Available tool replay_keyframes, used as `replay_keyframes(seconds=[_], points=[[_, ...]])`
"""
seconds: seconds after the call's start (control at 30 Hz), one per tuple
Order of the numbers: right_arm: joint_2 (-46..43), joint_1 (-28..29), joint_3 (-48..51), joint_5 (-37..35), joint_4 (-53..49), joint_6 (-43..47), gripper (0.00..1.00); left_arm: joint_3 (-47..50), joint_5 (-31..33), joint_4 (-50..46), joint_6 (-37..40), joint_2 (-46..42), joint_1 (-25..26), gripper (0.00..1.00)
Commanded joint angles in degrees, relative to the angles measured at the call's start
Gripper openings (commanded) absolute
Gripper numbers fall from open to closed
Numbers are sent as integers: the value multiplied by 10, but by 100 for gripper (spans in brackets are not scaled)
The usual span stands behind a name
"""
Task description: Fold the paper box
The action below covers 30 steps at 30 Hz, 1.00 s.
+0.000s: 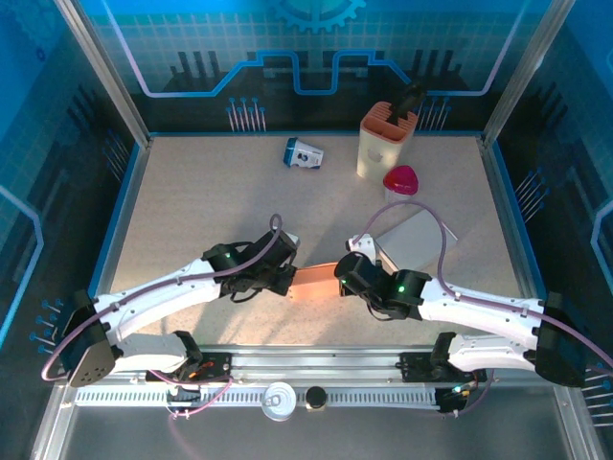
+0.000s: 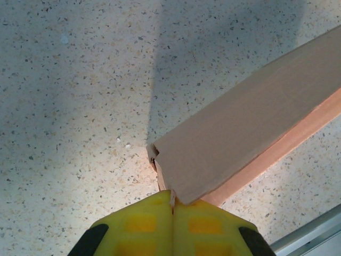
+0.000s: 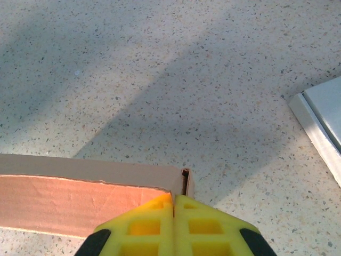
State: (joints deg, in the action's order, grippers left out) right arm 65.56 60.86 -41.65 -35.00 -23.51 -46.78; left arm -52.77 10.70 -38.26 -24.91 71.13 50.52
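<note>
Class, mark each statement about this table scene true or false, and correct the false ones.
1. The left hand is shut on the paper box. True.
2. The right hand is wide open. False: it is shut on the paper box's other end.
3. The beige holder lies on its side. False: it stands upright.
4. The red object sits nearer the beige holder than the blue-white packet does. True.

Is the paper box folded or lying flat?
Partly folded: the paper box shows two faces meeting along a crease; fully closed or not, cannot tell.
</note>
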Motion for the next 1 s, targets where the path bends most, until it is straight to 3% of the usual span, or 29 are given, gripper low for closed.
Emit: replay_keyframes(seconds=[0.0,0.23,0.97], points=[[5,11,-6,-2,11,-16,0,-16,-32,-2,-42,25,7,1],[6,12,-6,1,14,-17,0,-31,-34,-2,-94,29,6,0],[-12,-4,-17,24,-1,-22,0,-62,-101,14,-124,44,-23,4]])
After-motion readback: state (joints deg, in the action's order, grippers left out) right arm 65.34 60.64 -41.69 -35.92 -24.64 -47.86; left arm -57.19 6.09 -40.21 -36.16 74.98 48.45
